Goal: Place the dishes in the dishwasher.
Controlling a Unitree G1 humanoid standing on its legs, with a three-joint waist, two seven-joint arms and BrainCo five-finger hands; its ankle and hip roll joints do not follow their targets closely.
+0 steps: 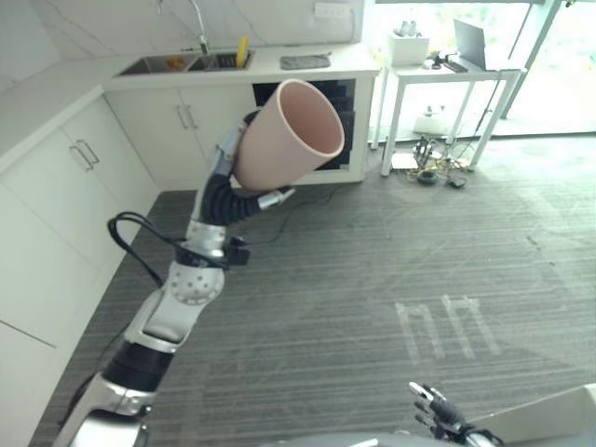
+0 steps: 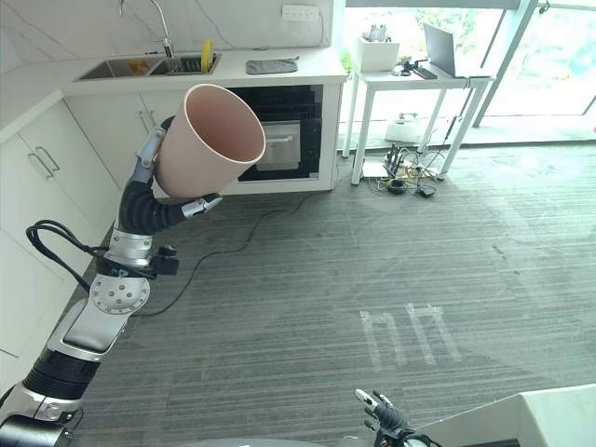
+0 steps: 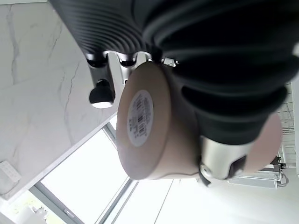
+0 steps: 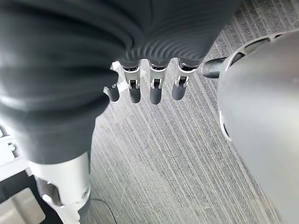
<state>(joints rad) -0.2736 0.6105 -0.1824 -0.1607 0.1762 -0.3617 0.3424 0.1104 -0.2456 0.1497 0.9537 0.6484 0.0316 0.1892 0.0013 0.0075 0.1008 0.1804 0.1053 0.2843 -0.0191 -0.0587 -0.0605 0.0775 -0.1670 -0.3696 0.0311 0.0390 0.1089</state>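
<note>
A large pink cup (image 1: 289, 135) is raised in the air, tilted, with its mouth facing up and to the right. My left hand (image 1: 226, 158) is shut on it, fingers curled along one side and the thumb (image 3: 219, 158) across the other. The left wrist view has the cup's base (image 3: 140, 112) with a white label on it. A dark built-in appliance (image 2: 279, 140) sits under the counter behind the cup. My right hand (image 1: 438, 410) hangs low at the near edge, its fingers (image 4: 154, 88) straight and holding nothing.
White cabinets (image 1: 56, 186) run along the left under a counter with a sink (image 1: 177, 63). A white table (image 1: 447, 70) with a laptop stands at the back right, with cables (image 1: 433, 168) on the floor below. A white surface (image 1: 559, 414) lies by my right hand.
</note>
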